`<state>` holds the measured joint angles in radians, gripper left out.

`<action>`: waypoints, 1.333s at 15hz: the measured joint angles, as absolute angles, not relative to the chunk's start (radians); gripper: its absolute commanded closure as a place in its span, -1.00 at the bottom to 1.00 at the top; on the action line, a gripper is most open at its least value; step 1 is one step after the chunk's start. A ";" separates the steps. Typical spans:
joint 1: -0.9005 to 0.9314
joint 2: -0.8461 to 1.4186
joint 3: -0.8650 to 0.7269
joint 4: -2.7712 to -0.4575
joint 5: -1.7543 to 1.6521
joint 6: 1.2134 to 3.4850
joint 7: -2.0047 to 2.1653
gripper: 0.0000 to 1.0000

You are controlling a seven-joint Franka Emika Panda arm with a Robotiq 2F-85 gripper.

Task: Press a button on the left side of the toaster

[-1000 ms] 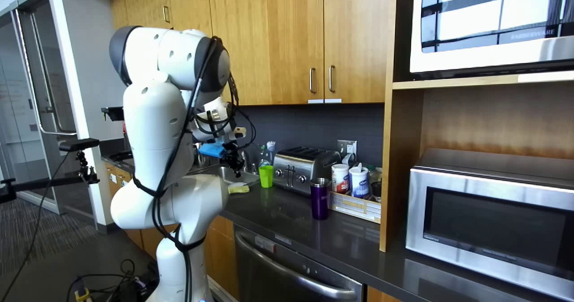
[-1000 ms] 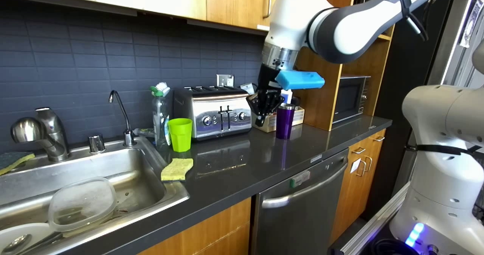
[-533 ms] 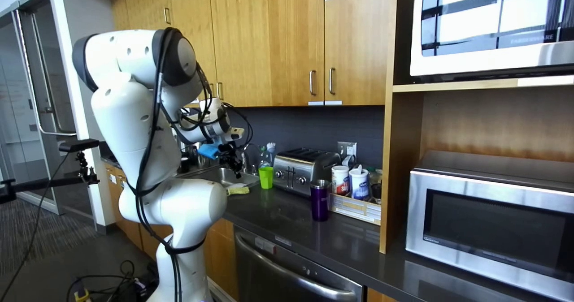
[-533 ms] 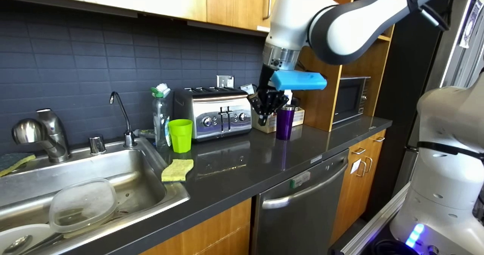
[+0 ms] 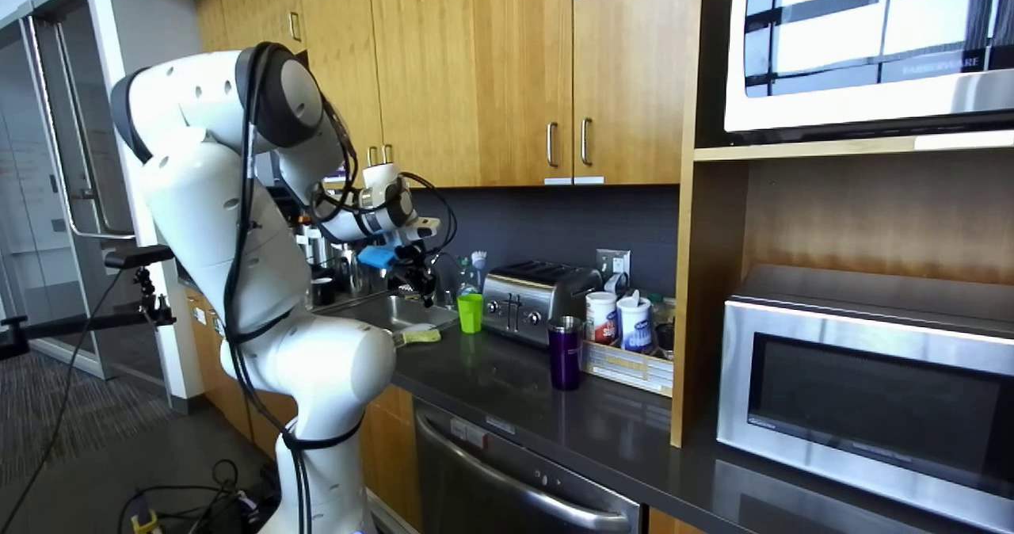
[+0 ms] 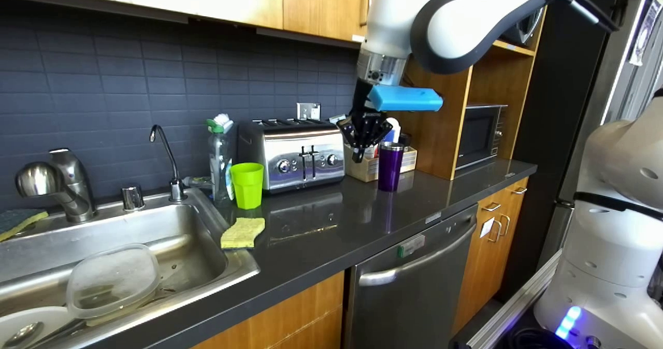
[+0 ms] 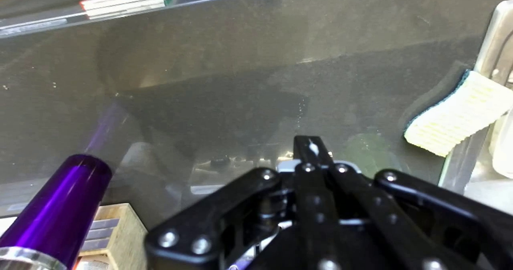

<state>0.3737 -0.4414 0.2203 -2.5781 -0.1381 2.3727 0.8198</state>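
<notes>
The toaster is a wide silver box with a dark slotted top, standing on the counter in both exterior views [image 5: 547,288] [image 6: 277,147]. Its front has a left knob [image 6: 284,165], a right knob [image 6: 332,159] and two levers [image 6: 308,155] between them. My gripper [image 6: 357,155] is black and points down, in the air in front of the toaster, apart from it. It also shows in an exterior view [image 5: 428,298]. In the wrist view the gripper [image 7: 308,146] has its fingertips together with nothing seen between them. The gripper hides most of the toaster there.
A green cup [image 6: 247,184] and a soap bottle [image 6: 220,162] stand beside the toaster. A purple tumbler [image 6: 390,166] and a wooden box [image 6: 365,169] stand on its other side. A sponge [image 6: 242,232] lies by the sink [image 6: 207,199]. Cabinets [image 5: 475,74] hang above.
The arm's elbow has swung left and back in an exterior view. The gripper has risen slightly and shifted a little. It stays shut. The toaster and the other objects have not moved.
</notes>
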 measured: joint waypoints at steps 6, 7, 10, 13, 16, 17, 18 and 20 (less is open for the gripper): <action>0.306 -0.443 0.228 -2.540 -0.080 2.281 0.591 1.00; 0.297 -0.445 0.228 -2.533 -0.075 2.257 0.555 1.00; 0.271 -0.461 0.228 -2.522 -0.073 2.222 0.486 1.00; 0.262 -0.482 0.225 -2.522 -0.048 2.186 0.387 1.00; 0.257 -0.502 0.223 -2.522 -0.037 2.171 0.339 1.00; 0.251 -0.507 0.224 -2.522 -0.037 2.171 0.345 1.00; 0.242 -0.510 0.225 -2.522 -0.036 2.171 0.354 1.00; 0.223 -0.514 0.226 -2.522 -0.026 2.173 0.382 1.00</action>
